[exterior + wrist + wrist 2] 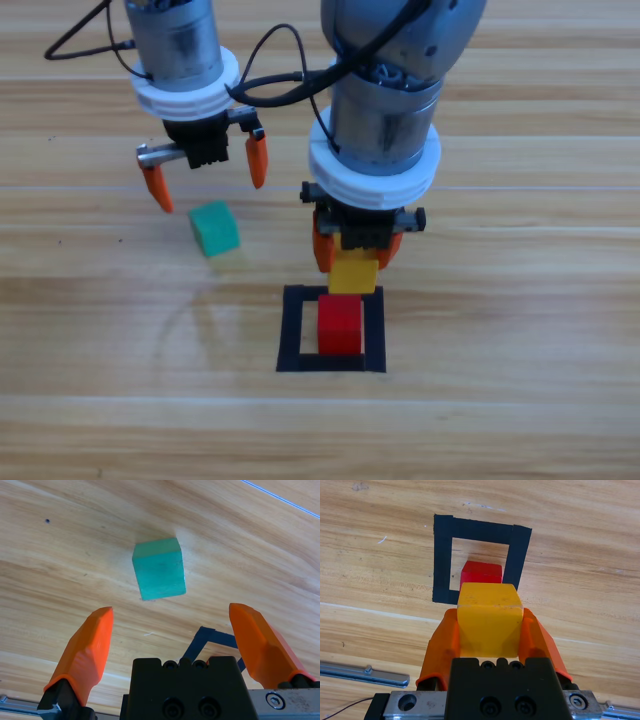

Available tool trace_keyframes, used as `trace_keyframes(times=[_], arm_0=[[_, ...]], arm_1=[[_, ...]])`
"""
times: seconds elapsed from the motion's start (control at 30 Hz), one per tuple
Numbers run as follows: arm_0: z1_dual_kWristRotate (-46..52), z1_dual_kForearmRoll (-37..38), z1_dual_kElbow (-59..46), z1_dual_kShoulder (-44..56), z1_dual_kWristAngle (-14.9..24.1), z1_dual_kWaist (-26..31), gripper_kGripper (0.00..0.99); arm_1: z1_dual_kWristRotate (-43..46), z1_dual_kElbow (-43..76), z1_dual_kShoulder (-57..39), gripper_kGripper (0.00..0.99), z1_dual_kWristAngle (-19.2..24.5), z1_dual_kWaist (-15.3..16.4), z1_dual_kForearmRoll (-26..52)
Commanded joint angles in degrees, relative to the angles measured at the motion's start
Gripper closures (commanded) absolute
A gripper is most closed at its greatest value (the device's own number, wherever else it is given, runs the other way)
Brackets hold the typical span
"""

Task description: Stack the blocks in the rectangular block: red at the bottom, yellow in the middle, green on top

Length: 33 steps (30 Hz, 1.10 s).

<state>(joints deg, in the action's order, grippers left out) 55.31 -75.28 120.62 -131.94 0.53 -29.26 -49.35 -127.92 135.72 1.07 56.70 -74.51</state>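
Observation:
The red cube [340, 326] [481, 573] sits inside the black tape rectangle [292, 330] [441, 555] at the table's middle. My right gripper [356, 256] [490, 630] is shut on the yellow cube [354, 274] [489, 617], held in the air just behind and above the red one, not touching it. The teal-green cube [214, 228] [159, 569] lies on the wood to the left of the rectangle, turned a little. Above and behind it hangs my left gripper [206, 180] [172, 640], open, with nothing between its fingers.
Bare wooden table lies all round the rectangle, to the left, right and front. A corner of the black tape [205, 640] shows in the left wrist view. Black cables [270, 60] loop between the two arms at the top.

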Motion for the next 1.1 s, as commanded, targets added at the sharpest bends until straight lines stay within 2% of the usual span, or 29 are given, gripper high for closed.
trace_keyframes(times=[0.03,0.53,1.1], arm_0=[[2.09,-0.48,0.85,-4.99,-1.15,0.35,0.0],[3.32,-0.22,0.5,-7.37,-0.71,0.44,0.0],[3.93,0.49,0.85,-8.6,-2.38,1.93,0.0]], arm_1=[[-0.22,-0.92,4.73,0.99,0.34,1.31,-0.55],[-0.31,-2.15,6.84,0.99,0.43,1.66,-0.64],[-0.4,-2.42,7.63,0.99,1.04,2.54,-0.64]])
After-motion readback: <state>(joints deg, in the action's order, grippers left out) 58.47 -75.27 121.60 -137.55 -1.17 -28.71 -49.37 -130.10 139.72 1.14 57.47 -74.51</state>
